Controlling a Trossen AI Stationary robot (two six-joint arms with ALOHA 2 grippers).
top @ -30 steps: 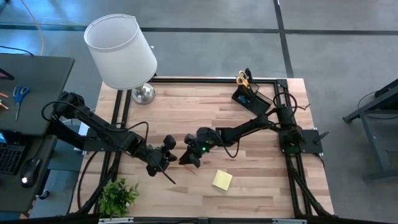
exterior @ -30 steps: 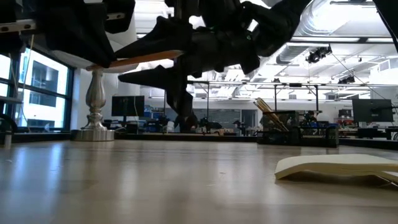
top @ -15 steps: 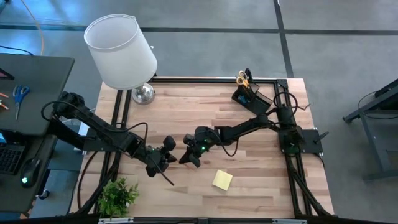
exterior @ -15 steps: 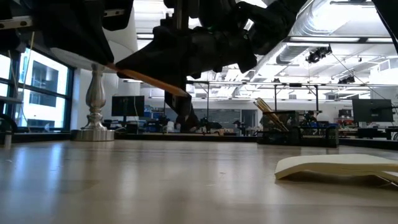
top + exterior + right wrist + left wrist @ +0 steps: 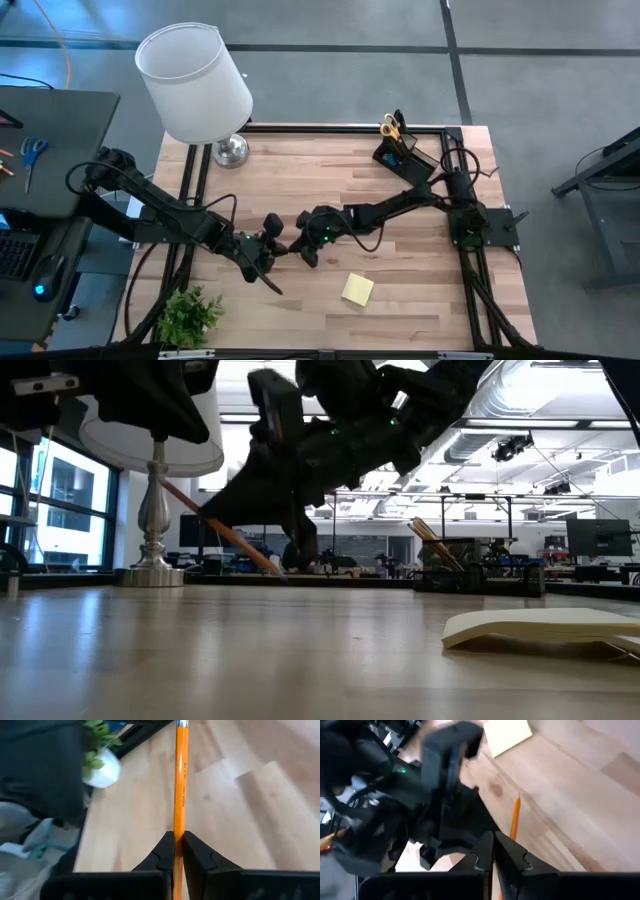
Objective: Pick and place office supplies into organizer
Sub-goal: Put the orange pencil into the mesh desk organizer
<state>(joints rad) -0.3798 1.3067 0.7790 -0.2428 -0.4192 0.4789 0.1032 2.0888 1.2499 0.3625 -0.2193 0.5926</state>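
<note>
An orange pencil [image 5: 235, 540] hangs above the middle of the table and slants down toward the right. Only my right gripper is shut on it. My left gripper [image 5: 264, 256] comes from the left and my right gripper [image 5: 298, 252] from the right, and they meet nose to nose. The pencil's lower end [image 5: 274, 286] sticks out toward the near edge. A yellow sticky-note pad [image 5: 357, 289] lies flat on the table, right of the grippers. The black organizer [image 5: 402, 155] stands at the far right with yellow-handled scissors [image 5: 390, 127] upright in it. My left gripper's two fingers are shut and empty, above the pencil's shaft [image 5: 510, 836]. The pointed end [image 5: 517, 799] sticks out past them toward the sticky-note pad. The pencil is tilted and clear of the table. My right gripper pinches the shaft [image 5: 180, 827] between its two fingers, coming from the table's right and slanting down. The pencil runs on ahead of the fingers, roughly along them, to its metal-banded end [image 5: 181, 724]. It is lifted clear of the table.
A white lamp shade [image 5: 195, 85] on a silver foot [image 5: 230, 151] stands at the far left corner. A small potted plant [image 5: 190, 315] sits at the near left corner. A dark side desk [image 5: 40, 150] with blue scissors lies beyond the table's left edge.
My right gripper has shut on the pencil and turned its wrist. The pencil, level a second ago, now slants: its right end has dropped toward the table while its left end stays up at my left gripper.
</note>
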